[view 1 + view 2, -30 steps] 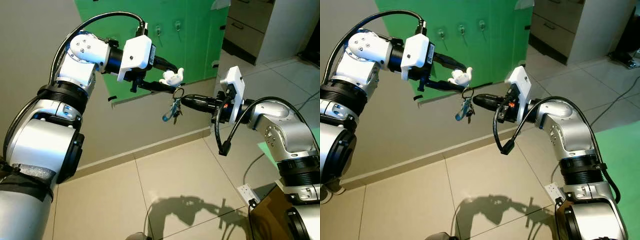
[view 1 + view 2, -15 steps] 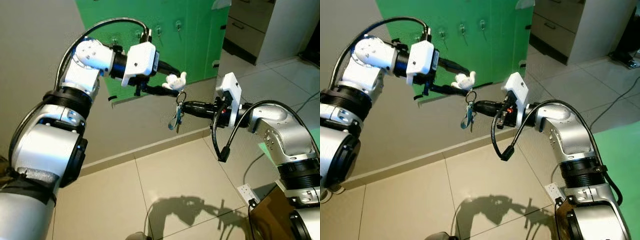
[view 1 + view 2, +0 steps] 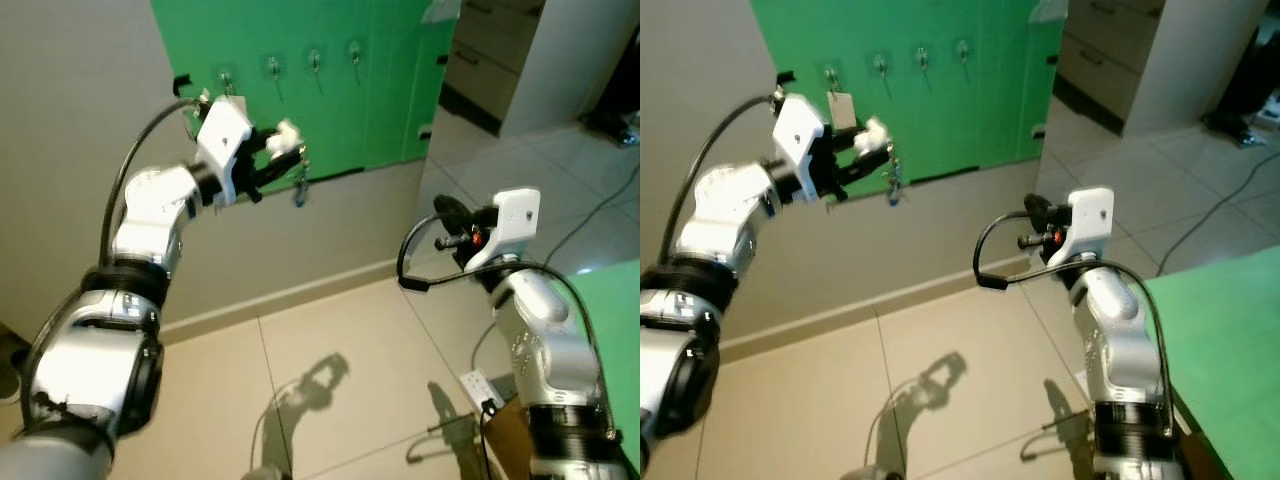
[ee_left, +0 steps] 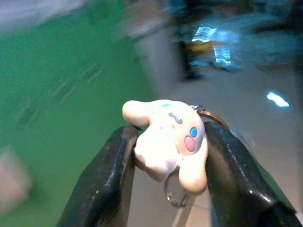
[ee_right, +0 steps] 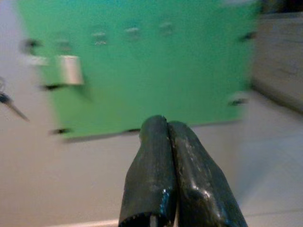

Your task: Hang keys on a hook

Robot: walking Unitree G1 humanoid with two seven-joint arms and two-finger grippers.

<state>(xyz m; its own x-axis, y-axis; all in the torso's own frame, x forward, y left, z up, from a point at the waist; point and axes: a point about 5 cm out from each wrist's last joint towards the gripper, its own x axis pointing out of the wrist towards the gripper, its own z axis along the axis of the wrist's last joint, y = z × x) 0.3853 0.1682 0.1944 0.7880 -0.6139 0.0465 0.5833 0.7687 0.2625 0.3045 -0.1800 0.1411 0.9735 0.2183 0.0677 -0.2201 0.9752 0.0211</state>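
Left gripper (image 3: pixel 283 152) clamps the white plush charm (image 4: pixel 166 137) of the keys (image 3: pixel 299 183), which dangle below it, just under and in front of the hooks (image 3: pixel 272 66) on the green board (image 3: pixel 340 90). Open room lies above; right gripper (image 3: pixel 1032 208), pressed shut and empty, hangs well apart.

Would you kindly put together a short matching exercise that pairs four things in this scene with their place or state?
Things:
1. left gripper
2. right gripper
3. keys
4. hooks

Place or state:
A. in a row on the green board
B. dangling below the white plush charm
C. fingers pressed together, holding nothing
D. clamped on the white plush charm

Pairs: 1-D, 2-C, 3-B, 4-A
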